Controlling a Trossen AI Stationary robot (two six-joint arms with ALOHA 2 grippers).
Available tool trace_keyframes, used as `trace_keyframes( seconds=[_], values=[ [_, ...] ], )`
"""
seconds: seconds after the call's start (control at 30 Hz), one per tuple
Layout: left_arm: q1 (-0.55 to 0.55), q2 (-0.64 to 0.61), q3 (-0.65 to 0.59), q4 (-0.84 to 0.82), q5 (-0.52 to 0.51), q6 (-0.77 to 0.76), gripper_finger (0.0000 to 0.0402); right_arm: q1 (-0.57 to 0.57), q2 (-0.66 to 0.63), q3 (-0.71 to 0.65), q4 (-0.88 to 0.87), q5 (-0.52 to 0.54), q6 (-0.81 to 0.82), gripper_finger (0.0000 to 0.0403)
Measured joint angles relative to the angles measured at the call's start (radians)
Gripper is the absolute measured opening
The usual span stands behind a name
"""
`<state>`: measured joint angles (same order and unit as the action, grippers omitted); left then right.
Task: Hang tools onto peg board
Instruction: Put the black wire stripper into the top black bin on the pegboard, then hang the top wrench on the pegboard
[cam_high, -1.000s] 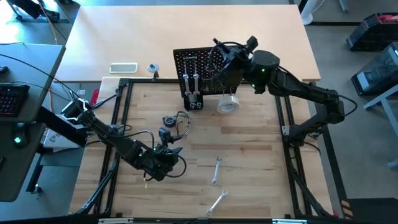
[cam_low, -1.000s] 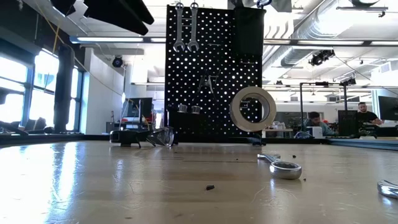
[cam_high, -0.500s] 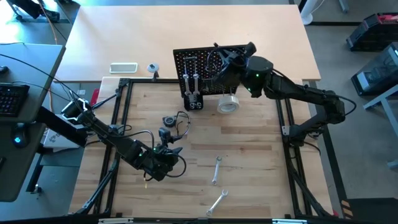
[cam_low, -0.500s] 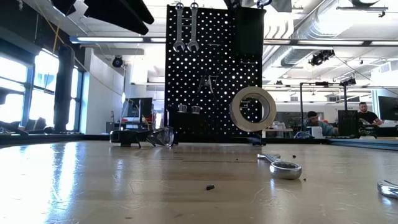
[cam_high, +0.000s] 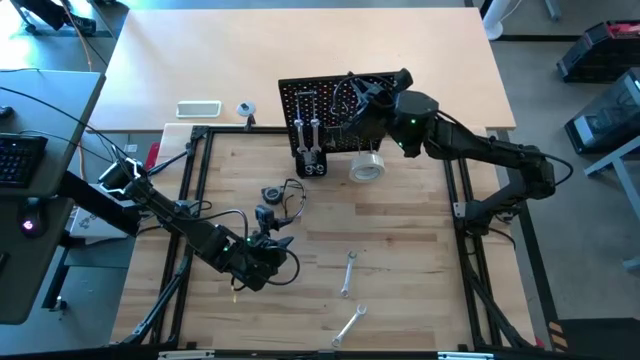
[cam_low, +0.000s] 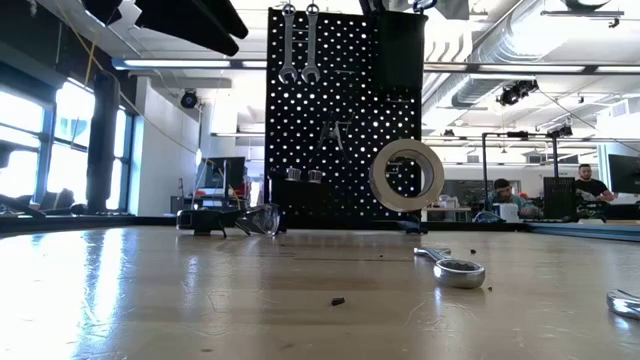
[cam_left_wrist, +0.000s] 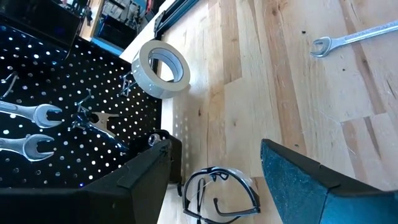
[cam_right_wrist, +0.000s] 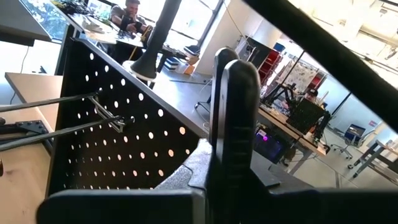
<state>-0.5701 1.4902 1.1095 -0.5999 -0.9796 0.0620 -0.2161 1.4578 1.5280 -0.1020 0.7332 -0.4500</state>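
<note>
From here the job looks partly done. The peg board (cam_high: 335, 110) stands upright at the far edge of the table (cam_high: 400, 260), and two silver wrenches (cam_low: 298, 42) already hang side by side near its top, with a pair of black-handled pliers (cam_low: 330, 135) lower down and the pale tape roll (cam_low: 407, 174) on a hook on the board's face.

The right pincer (cam_high: 360, 95) is up against the top of the peg board, above the tape roll. In its own wrist view a black grip (cam_right_wrist: 233, 118) stands pinched between its fingers, so I judge it is placing one more tool there.

Left to hang: one wrench (cam_high: 349, 272) lies on the table well in front of the peg board, a second wrench (cam_high: 349, 325) lies farther out still, and a pair of black-framed safety glasses lies between the board and the left pincer (cam_high: 268, 262). That pincer hovers low over the table, well away from the board, its fingers spread and empty.
</note>
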Motion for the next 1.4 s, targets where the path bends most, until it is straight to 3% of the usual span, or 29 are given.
trace_keyframes(
  seconds=[0.17,0.5,0.93,1.4],
  values=[
    [0.0,0.0,0.0,0.0,-0.002,0.002,0.0237,0.0,0.0,0.0,-0.006,0.001,0.0,0.0051],
    [0.0,0.0,0.0,0.013,-0.007,0.028,0.0237,0.008,-0.013,0.0,-0.004,0.041,0.005,0.0131],
    [0.0,0.0,0.0,0.029,-0.019,0.046,0.0237,0.096,-0.027,0.021,0.092,0.105,-0.153,0.0135],
    [0.013,0.0,0.0,0.045,-0.019,0.046,0.0237,0.196,-0.098,0.035,0.091,0.112,-0.179,0.0135]
  ],
)
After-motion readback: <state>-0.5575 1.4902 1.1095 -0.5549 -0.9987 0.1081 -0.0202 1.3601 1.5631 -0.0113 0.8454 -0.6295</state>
